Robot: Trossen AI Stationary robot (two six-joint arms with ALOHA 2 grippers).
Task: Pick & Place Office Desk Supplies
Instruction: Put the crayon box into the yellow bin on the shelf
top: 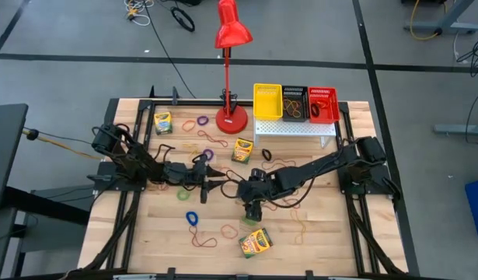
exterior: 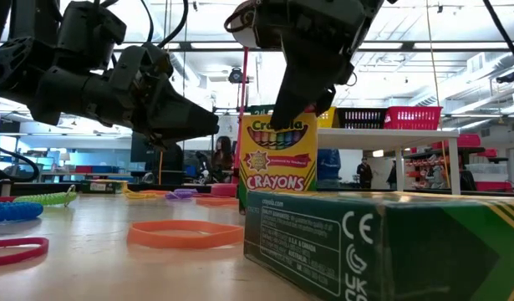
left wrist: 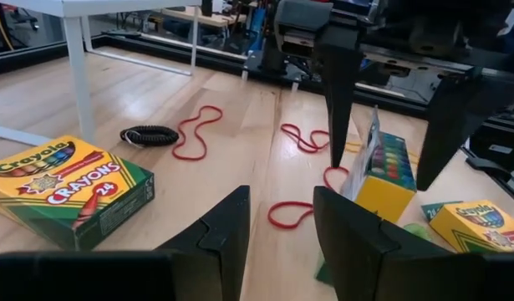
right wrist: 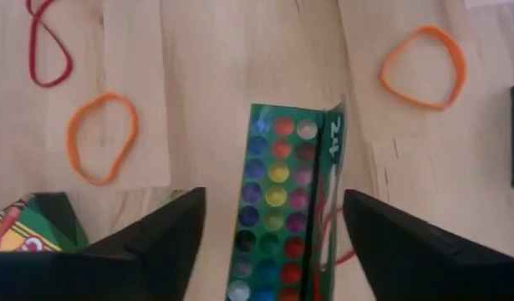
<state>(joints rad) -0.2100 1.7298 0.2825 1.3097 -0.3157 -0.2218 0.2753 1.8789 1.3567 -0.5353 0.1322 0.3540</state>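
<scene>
An open yellow-and-green crayon box (right wrist: 277,188) stands upright on its bottom end on the table, its lid flap up and the crayon tips showing. My right gripper (top: 252,208) points down over it, open, one finger on either side of the box (left wrist: 382,171) with a gap at each. My left gripper (left wrist: 282,226) is open and level well above the table, left of that box, pointing at it. Three more crayon boxes lie flat (top: 256,243) (top: 242,149) (top: 162,122). Rubber-band loops in orange (right wrist: 102,138), red (left wrist: 198,130) and other colours lie scattered.
A tall red desk lamp (top: 231,35) stands at the far middle. Beside it, a white perforated stand (top: 294,128) carries yellow, black and red baskets. A lying crayon box (exterior: 382,242) fills the near foreground in the low view. A black coiled band (left wrist: 150,134) lies by the stand's leg.
</scene>
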